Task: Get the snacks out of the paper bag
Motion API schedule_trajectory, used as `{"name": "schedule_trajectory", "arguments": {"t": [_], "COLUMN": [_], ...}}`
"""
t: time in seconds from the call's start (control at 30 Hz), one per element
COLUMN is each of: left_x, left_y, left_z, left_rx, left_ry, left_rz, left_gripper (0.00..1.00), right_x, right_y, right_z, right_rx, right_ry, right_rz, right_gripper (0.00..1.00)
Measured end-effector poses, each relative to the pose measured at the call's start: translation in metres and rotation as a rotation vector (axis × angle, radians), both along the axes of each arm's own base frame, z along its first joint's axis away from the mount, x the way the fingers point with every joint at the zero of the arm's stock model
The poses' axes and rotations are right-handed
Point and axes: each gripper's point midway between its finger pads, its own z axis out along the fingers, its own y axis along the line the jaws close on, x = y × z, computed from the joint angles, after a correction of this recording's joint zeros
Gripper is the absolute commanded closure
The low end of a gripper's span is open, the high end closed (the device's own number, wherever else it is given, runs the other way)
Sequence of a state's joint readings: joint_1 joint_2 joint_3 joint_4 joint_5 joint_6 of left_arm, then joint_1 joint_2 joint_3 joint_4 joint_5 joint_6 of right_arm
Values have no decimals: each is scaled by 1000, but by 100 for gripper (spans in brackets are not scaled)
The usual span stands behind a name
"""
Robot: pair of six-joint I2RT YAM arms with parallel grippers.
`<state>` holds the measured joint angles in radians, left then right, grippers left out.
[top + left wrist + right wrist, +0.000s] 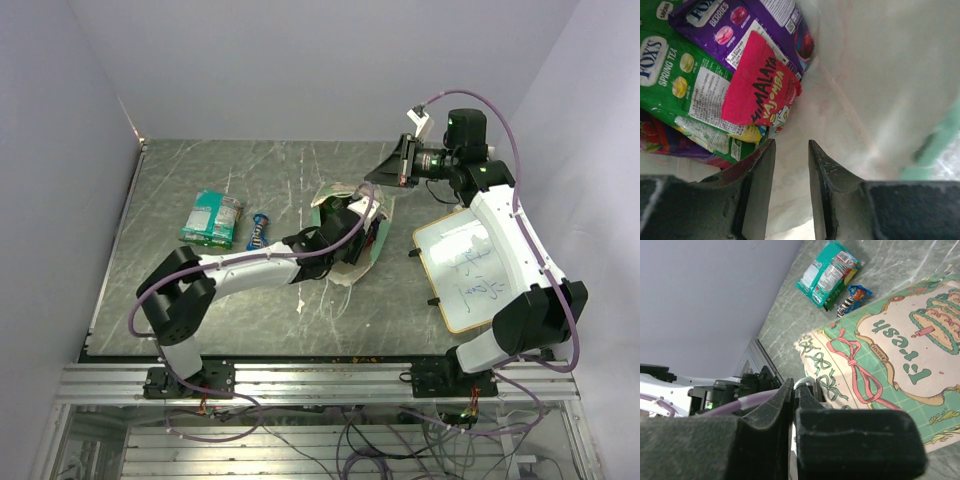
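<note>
**Left fingers deep in the paper bag**

The paper bag (890,370) stands upright in the middle of the table (250,300). It holds a red packet (757,90), a purple candy bag (755,25) and a green candy bag (675,75). The left fingers (767,160) reach inside, narrowly apart and holding nothing. The right fingers (785,395), raised behind the bag, pinch a white string handle (804,383). Green bags (212,218) and a blue bar (259,231) lie outside, to the left.

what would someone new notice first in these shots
The left tool sits open deep inside the paper bag, beside a red packet lying over a purple candy bag and a green candy bag. At the bag's far edge, the right tool is pinched on what looks like its white string handle. Left of the bag, green packets and a blue bar lie out on the table.
</note>
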<state>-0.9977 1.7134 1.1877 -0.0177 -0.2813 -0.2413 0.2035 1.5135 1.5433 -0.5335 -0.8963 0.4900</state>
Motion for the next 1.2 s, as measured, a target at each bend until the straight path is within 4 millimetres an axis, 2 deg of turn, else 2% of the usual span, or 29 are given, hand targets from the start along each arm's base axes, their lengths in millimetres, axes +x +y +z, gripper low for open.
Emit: {"name": "schedule_trajectory", "arguments": {"t": [0.13,0.33,0.57,0.7,0.9,1.0,1.2], "left_x": [10,26,43,44,35,32,28], "left_y": [-2,-3,9,17,17,19,23], "left_z": [-14,-11,-4,5,24,24,15], "left_rx": [56,81,76,46,-41,-59,-59], "left_ry": [-27,-65,-87,-91,-93,-89,-79], "left_rz": [2,17,64,83,68,68,68], "left_gripper": [55,46,56,61,65,70,67], "right_x": [0,0,1,1,2,2,2], "right_y": [-1,-2,-2,-2,-2,-2,-2], "right_z": [-3,-3,0,0,2,4,5], "right_rx": [-12,-15,-16,-18,-18,-17,-16], "right_ry": [10,4,-4,-6,-10,-16,-19], "right_rz": [-7,-9,-12,-14,-15,-14,-14], "right_gripper": [100,100,100,100,100,100,100]}}
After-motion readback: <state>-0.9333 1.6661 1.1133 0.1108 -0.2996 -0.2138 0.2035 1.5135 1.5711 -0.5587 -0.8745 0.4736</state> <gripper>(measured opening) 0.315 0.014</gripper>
